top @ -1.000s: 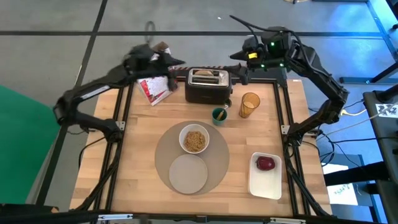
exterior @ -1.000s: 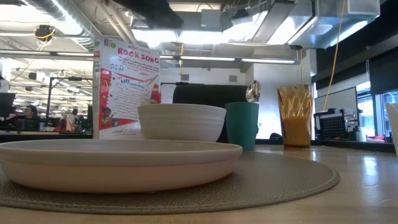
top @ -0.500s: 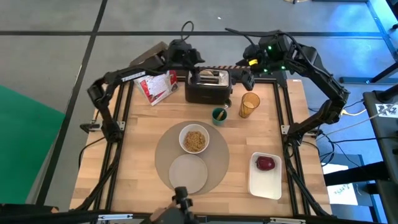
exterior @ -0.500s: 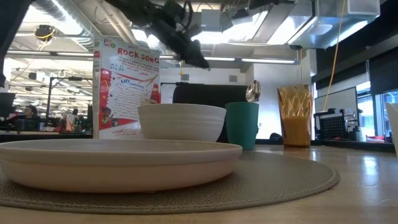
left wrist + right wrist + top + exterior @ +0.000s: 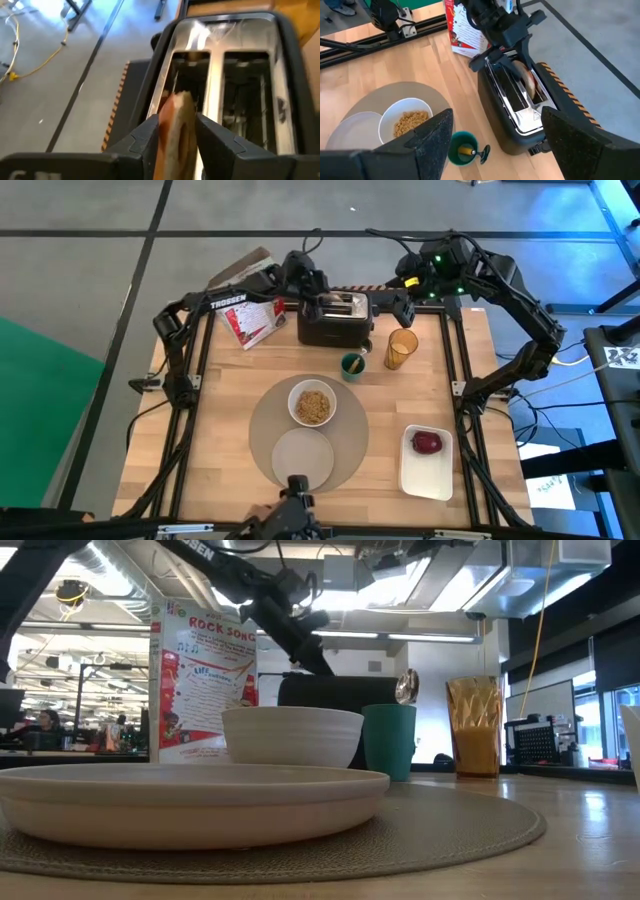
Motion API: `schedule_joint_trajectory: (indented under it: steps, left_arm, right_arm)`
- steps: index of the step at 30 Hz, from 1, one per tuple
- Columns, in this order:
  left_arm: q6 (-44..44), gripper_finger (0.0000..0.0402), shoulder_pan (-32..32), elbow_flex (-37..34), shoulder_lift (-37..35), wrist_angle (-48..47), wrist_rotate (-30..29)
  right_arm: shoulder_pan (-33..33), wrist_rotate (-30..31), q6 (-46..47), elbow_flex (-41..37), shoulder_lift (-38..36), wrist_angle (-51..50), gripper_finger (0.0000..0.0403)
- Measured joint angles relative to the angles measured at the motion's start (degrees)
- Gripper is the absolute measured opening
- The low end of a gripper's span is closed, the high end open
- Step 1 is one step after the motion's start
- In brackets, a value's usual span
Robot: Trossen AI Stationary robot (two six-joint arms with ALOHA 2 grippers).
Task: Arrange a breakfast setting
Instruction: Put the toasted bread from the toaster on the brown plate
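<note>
Containers. The white bowl (image 5: pixel 313 403) sits on the far part of the round placemat (image 5: pixel 352 442) and holds brown cereal (image 5: pixel 410 122). The small white plate (image 5: pixel 303 458) lies bare on the near part of the same placemat, just beside the bowl. One amber cup (image 5: pixel 401 349) stands near the far right edge of my surface; I cannot tell whether it holds anything. A small teal cup (image 5: pixel 352 365) between the amber cup and the bowl holds the small utensil (image 5: pixel 466 150). One red apple (image 5: pixel 427 442) rests in the white tray (image 5: pixel 428 480) near the right corner of the near edge. One black toaster (image 5: pixel 335 322) stands at the middle of the far edge, with two slots; a leaflet (image 5: pixel 250 321) stands beside it, toward the left edge.

Grippers. My left gripper (image 5: pixel 176 130) hangs directly above the toaster, its fingers (image 5: pixel 145 137) narrowed to the thickness of one bagel (image 5: pixel 176 135) half and pressing it from both sides, edge-on above a slot. My right gripper (image 5: pixel 492 142) hovers at the toaster's right end with its fingers spread wide, holding and touching nothing.

Count. One bowl, one plate, one placemat, two cups, one apple, one tray, one toaster.
</note>
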Motion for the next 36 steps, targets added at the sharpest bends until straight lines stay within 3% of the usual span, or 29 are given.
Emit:
schedule_joint_trajectory:
  steps: [17,24,31,36]
  left_arm:
    - [1.62,0.0018,-0.64,0.00,-0.09,-1.44,-6.09]
    - [1.65,0.0008,-3.00,0.29,-5.59,0.59,-10.76]
    - [1.51,0.0010,-6.14,4.80,-14.05,-10.08,-14.63]
    - [-8.06,0.0010,-9.62,7.28,-20.00,-24.39,-9.44]
  right_arm:
    - [0.00,0.13,0.39,-0.02,0.00,0.04,0.0291]
    - [0.00,1.14,0.57,-0.02,0.00,0.11,0.0291]
    - [0.02,2.09,0.57,-0.02,0.00,0.88,0.0291]
    - [0.00,3.19,0.59,-0.04,0.00,1.39,0.0291]
